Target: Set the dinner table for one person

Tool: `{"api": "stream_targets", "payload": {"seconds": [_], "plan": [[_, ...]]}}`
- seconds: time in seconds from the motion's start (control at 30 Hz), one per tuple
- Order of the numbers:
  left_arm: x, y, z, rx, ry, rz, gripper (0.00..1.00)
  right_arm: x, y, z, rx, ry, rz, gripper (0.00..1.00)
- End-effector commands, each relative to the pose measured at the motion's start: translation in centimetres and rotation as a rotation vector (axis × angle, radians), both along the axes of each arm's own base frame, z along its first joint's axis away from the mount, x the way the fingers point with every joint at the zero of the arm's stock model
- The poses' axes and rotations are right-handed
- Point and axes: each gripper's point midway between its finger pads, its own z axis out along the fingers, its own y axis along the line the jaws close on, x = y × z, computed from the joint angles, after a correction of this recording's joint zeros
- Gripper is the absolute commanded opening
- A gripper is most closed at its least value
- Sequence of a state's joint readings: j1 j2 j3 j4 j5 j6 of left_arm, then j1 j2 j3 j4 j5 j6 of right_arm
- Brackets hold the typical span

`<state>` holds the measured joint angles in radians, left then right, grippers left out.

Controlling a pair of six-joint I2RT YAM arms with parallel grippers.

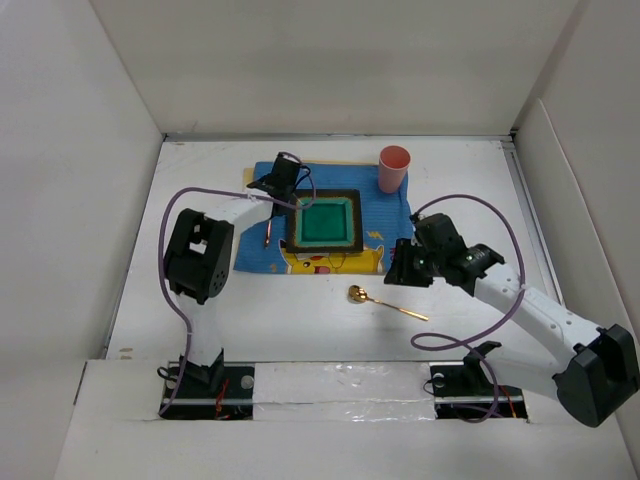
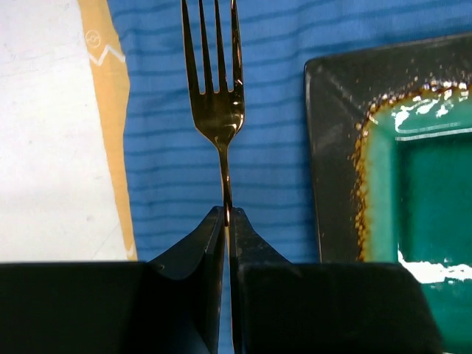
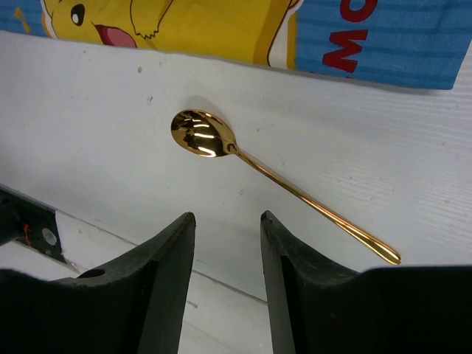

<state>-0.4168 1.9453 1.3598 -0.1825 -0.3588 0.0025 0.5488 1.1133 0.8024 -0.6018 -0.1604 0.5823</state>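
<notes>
The white dinner table (image 1: 300, 330) carries a blue cartoon placemat (image 1: 262, 258). On the mat sits a square dark plate with a green centre (image 1: 325, 222). My left gripper (image 1: 273, 203) is shut on the handle of a gold fork (image 1: 268, 232). In the left wrist view the fork (image 2: 219, 110) points away from the gripper (image 2: 227, 214), over the blue mat just left of the plate (image 2: 339, 147). A gold spoon (image 1: 385, 303) lies on the bare table in front of the mat. My right gripper (image 1: 403, 268) is open and empty, hovering just back from the spoon (image 3: 199, 134).
A pink cup (image 1: 393, 168) stands upright at the mat's far right corner. White panels wall the table at the left, back and right. Purple cables loop off both arms. In the right wrist view the mat's near edge (image 3: 369, 44) lies beyond the spoon.
</notes>
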Motion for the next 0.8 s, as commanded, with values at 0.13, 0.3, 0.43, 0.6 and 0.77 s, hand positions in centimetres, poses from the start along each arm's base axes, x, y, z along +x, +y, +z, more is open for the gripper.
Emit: {"api": "stream_targets", "payload": {"seconds": [0.13,0.3,0.43,0.6,0.77], "plan": [[2.4,1.3,-0.3,-0.002,-0.025,0.043,0.00,0.3,-0.8,-1.2,-0.046,0.030,-0.046,0.46],[2.1,2.1,-1.1,0.012,-0.010,0.052,0.00,0.5,-0.5,-2.5,-0.071,0.068,-0.015,0.01],[1.9,2.0,-1.0,0.000,-0.010,0.044,0.07,0.9,-0.1,-3.7,-0.090,0.091,0.018,0.00],[1.9,1.7,2.0,-0.040,-0.075,0.040,0.25,1.2,-0.2,-4.9,-0.125,0.103,0.037,0.43],[1.9,1.2,4.3,-0.077,-0.113,0.021,0.35,1.2,0.4,-5.8,-0.143,0.128,0.091,0.54]]}}
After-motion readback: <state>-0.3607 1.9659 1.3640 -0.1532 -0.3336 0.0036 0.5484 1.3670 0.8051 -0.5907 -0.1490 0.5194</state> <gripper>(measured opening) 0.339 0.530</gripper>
